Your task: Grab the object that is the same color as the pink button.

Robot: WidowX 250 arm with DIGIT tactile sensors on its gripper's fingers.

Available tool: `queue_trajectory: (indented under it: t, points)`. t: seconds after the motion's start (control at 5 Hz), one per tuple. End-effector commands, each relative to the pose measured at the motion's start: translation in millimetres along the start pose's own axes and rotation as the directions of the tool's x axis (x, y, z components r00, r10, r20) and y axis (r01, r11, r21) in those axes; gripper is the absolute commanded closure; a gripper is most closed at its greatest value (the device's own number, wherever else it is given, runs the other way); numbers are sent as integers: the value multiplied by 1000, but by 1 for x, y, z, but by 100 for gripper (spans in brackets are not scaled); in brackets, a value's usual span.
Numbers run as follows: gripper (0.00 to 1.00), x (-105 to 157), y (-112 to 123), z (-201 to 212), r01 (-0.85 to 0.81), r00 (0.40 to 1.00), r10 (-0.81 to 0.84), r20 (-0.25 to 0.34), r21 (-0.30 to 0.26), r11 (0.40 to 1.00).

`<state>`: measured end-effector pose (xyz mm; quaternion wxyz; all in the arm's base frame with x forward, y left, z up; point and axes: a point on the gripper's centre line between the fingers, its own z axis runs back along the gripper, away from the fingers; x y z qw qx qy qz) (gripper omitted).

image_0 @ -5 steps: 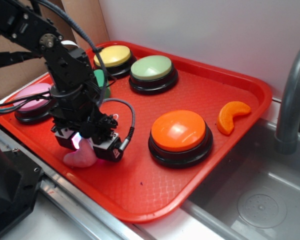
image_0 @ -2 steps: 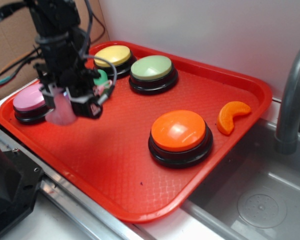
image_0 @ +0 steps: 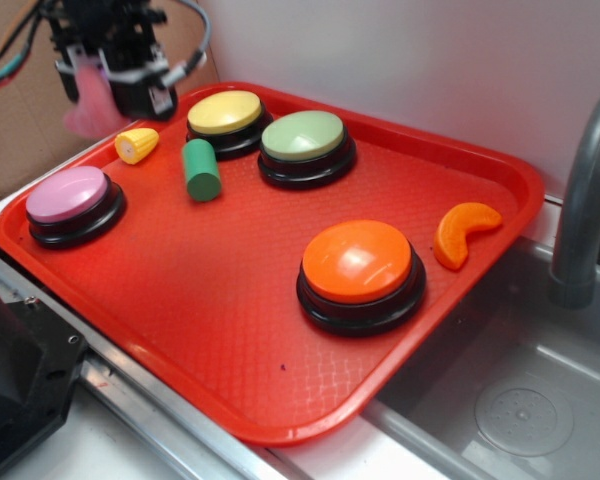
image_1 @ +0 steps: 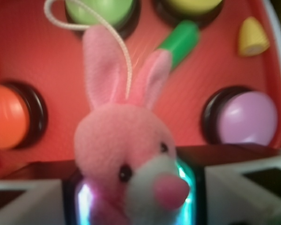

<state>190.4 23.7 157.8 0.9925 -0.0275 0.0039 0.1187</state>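
A red tray [image_0: 460, 330] sits on a metal surface [image_0: 130, 420] beside a sink [image_0: 520, 400], against a white wall [image_0: 400, 50]. The end effector [image_0: 105, 85], raised above the tray's far-left corner, grips the bunny [image_1: 131, 164]; the pink button [image_0: 68, 195] rests below.

Arm raised at the far left corner, gripper closed on a toy.
The gripper [image_0: 98, 88] hangs high above the tray's left rear edge, pointing down, its fingers [image_1: 234, 187] clamped on the pink plush bunny [image_1: 131, 164] from both sides.
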Motion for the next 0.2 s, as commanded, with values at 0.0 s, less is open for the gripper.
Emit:
queue_trajectory:
  t: [0.0]
  points:
    - [100, 15, 21, 27, -80, 993, 84, 88, -45, 996]
